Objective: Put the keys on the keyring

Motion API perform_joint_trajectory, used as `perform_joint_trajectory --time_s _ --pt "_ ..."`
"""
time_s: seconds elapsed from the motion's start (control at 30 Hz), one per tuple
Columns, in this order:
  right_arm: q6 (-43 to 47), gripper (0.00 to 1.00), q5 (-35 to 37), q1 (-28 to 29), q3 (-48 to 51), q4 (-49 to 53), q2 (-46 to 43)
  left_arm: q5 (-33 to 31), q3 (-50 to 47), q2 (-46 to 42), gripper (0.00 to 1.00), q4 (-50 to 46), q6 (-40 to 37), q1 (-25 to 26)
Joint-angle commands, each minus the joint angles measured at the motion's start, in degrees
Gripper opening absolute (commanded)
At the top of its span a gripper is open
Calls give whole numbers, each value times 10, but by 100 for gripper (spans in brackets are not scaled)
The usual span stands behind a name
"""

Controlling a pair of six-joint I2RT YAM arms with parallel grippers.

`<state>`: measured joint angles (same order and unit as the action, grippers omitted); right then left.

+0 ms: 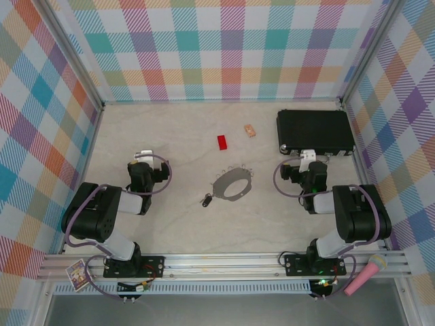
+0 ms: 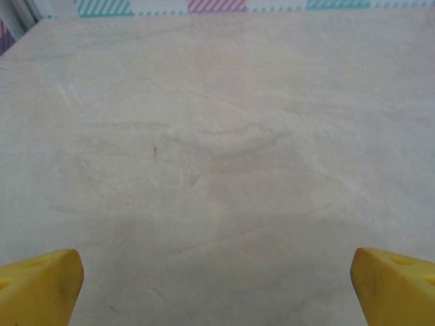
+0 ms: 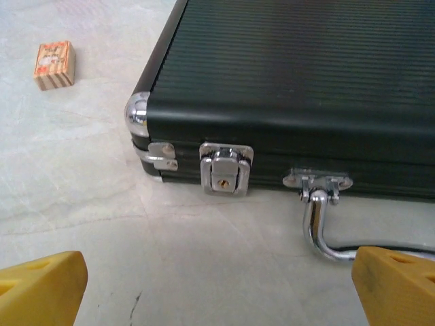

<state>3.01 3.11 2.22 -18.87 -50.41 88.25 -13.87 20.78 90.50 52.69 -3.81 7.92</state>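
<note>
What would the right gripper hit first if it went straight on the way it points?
The black case. Its front wall with the latch lies straight ahead of the right gripper, jaws open. The chrome handle sticks out nearer, so it might touch first; depth is unclear.

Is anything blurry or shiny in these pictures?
Top view: even light, sharp, no glare on the table. Left wrist view: the yellow fingers look soft-edged. Right wrist view: the case is crisp, with a bright glint on its chrome corner.
</note>
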Motion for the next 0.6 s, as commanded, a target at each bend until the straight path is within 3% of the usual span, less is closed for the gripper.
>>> perform_joint_trajectory --time_s 0.0,0.57 --pt "-28 99 -19 -4 -40 17 -3 -52 10 3 100 8 34 -11" --pt "-30 99 -20 -7 -42 16 -1 -36 11 3 100 6 28 -10"
